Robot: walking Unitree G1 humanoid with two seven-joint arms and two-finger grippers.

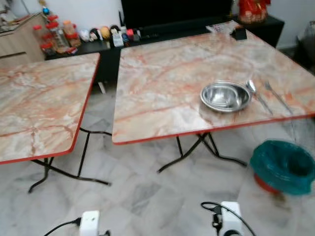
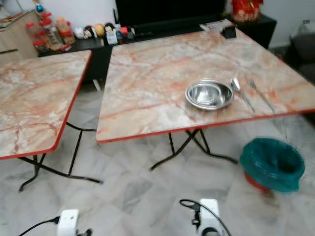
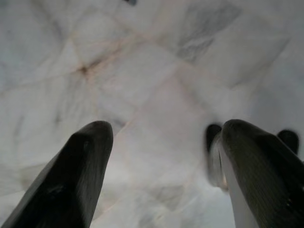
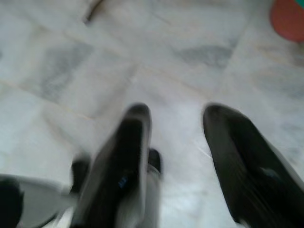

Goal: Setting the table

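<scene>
Left eye view: a steel bowl (image 1: 226, 96) sits empty near the front edge of the marble-patterned folding table (image 1: 162, 73), a spoon (image 1: 255, 93) and fork (image 1: 276, 96) just beside it. Left gripper (image 3: 161, 142) and right gripper (image 4: 175, 128) hang with fingers parted, empty, over the marble floor (image 3: 142, 57).

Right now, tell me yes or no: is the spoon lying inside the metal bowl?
No, the spoon lies on the table just beside the metal bowl, on its right, with a fork further right.
</scene>
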